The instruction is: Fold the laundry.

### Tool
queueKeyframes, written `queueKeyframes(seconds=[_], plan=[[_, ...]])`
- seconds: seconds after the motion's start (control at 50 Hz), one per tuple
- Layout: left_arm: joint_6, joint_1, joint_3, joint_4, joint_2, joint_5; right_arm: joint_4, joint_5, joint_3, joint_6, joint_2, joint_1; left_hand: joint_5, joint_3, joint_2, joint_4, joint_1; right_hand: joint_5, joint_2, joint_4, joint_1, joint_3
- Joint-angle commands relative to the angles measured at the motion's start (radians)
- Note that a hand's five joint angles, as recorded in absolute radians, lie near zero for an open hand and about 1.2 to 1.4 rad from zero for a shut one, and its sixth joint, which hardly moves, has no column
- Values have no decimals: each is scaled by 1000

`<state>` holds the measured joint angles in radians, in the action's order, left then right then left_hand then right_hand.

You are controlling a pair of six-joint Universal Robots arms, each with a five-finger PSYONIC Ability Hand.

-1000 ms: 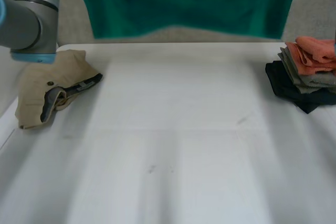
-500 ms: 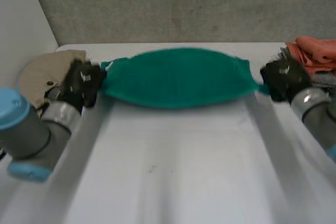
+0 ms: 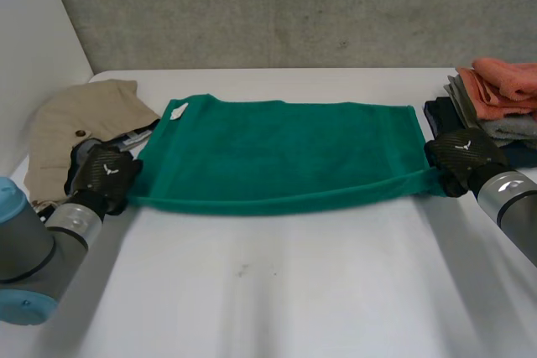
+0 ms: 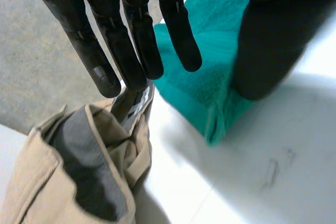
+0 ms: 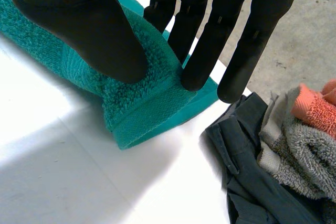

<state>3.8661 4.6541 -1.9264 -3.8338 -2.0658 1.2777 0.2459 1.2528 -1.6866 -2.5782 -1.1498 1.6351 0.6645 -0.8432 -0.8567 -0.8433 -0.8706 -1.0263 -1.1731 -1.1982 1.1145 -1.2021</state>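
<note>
**A:** In the middle of the frame, what is lying there?

**B:** The green towel [image 3: 277, 153]. It is spread across the white tabletop [image 3: 277, 291], with its near edge turned up in a raised fold.

**A:** And your hands?

**B:** My left hand [image 3: 105, 175] is at the towel's near corner, left of centre. My right hand [image 3: 460, 157] is at the near corner on the right.

**A:** Do they have hold of it?

**B:** Both do. On the right, my thumb presses on top of the corner and my straight fingers [image 5: 202, 40] back it from behind, so the cloth is pinched. On the left, the corner sits between my thumb and straight fingers [image 4: 131, 40], and its tip droops to the tabletop.

**A:** Anything nearby?

**B:** A crumpled beige garment [image 3: 71, 119] lies at the left edge, just beside my left hand. A stack of folded cloths [image 3: 495, 102], orange on top, sits at the right edge behind my right hand.
</note>
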Motion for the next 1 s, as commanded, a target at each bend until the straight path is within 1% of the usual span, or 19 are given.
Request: queueKeyframes(seconds=[0.02, 0.14, 0.2, 0.28, 0.3, 0.34, 0.42, 0.48, 0.52, 0.56, 0.6, 0.62, 0.7, 0.72, 0.74, 0.76, 0.78, 0.86, 1.0], plan=[[-10, 32, -10, 14, 13, -24, -2, 4, -5, 1, -1, 2, 557, -553, -540, -553, -526, -195, -223, -198, 282, -194], [-19, 17, -60, 97, 140, -32, -30, -3, -13, 15, -13, 6, 557, -553, -540, -553, -526, -195, -223, -198, 282, -194], [-27, 18, -77, 157, 211, -32, -120, -3, -4, 70, -59, 2, 557, -553, -540, -553, -526, -195, -223, -198, 282, -194], [-19, 17, -98, 339, 332, -32, -296, -1, 4, 177, -120, -9, 557, -553, -540, -553, -526, -195, -223, -198, 282, -194], [-13, 20, -106, 441, 389, -34, -335, 2, 5, 200, -129, -15, 557, -553, -540, -553, -526, -195, -223, -198, 282, -194], [-11, 23, -115, 554, 444, -35, -419, 8, 5, 248, -151, -30, 557, -553, -540, -553, -526, -195, -223, -198, 282, -194], [13, 26, -129, 833, 561, -35, -708, 14, -25, 424, -246, -86, 557, -553, -540, -553, -526, -195, -223, -198, 282, -194], [131, 46, -169, 1063, 656, -38, -871, 11, -79, 576, -307, -173, 557, -553, -540, -553, -526, -195, -223, -198, 282, -194], [186, 57, -189, 1099, 679, -34, -916, 7, -97, 650, -329, -227, 557, -553, -540, -553, -526, -195, -223, -198, 282, -194], [252, 69, -210, 1099, 691, -37, -919, -6, -105, 711, -343, -280, 557, -553, -540, -553, -526, -195, -223, -198, 282, -194], [279, 78, -210, 1080, 690, -38, -896, -19, -104, 707, -341, -304, 557, -553, -540, -553, -526, -195, -223, -198, 282, -194], [291, 83, -200, 1023, 675, -40, -866, -38, -100, 676, -341, -314, 557, -553, -540, -553, -526, -195, -223, -198, 282, -194], [251, 65, -143, 866, 574, -37, -757, -76, -90, 549, -324, -284, 557, -553, -540, -553, -526, -195, -223, -198, 282, -194], [237, 57, -126, 832, 552, -34, -684, -82, -73, 490, -286, -262, 557, -553, -540, -553, -526, -195, -223, -198, 282, -194], [186, 17, -59, 741, 476, -28, -650, -82, -65, 465, -263, -252, 557, -553, -540, -553, -526, -195, -223, -198, 282, -194], [171, 5, -39, 717, 455, -24, -611, -79, -53, 437, -239, -239, 557, -553, -540, -553, -526, -195, -223, -198, 282, -194], [138, -12, 10, 671, 405, -18, -531, -70, -21, 382, -187, -207, 557, -553, -540, -553, -526, -195, -223, -198, 282, -194], [76, -63, 168, 574, 235, 41, -403, -11, 63, 287, -93, -134, 557, -553, -540, -553, -526, -195, -223, -198, 282, -194], [62, -149, 409, 536, 29, 104, -272, 137, 224, 251, 82, -28, 557, -553, -540, -553, -526, -195, -223, -198, 282, -194]])
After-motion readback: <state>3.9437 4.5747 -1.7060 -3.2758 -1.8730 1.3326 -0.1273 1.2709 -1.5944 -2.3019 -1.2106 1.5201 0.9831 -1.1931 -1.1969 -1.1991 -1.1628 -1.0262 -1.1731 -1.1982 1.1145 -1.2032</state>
